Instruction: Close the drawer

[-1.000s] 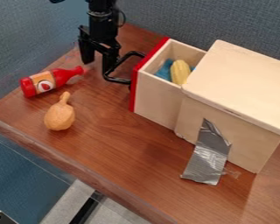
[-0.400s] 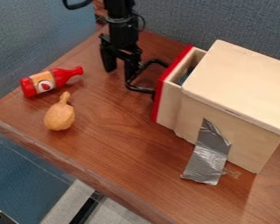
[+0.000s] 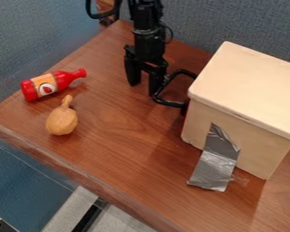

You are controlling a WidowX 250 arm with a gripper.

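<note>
The black gripper [image 3: 143, 86] hangs over the table left of the wooden box [image 3: 250, 86], its two fingers apart with nothing between them. Its right finger is at the black drawer handle [image 3: 168, 103], on the handle's left side. The drawer's red front [image 3: 184, 118] is out of sight. The drawer's inside is hidden by the box.
A red bottle [image 3: 64, 79] lies on the wooden table [image 3: 123, 149] at the left, with a brown drumstick-shaped toy [image 3: 62, 121] just below it. Silver tape [image 3: 216, 158] runs from the box's side onto the tabletop. A blue-grey partition stands behind.
The gripper has moved right and slightly down, and the drawer has slid right into the box. The blue and yellow items inside it are out of sight. The bottle and brown toy have not moved.
</note>
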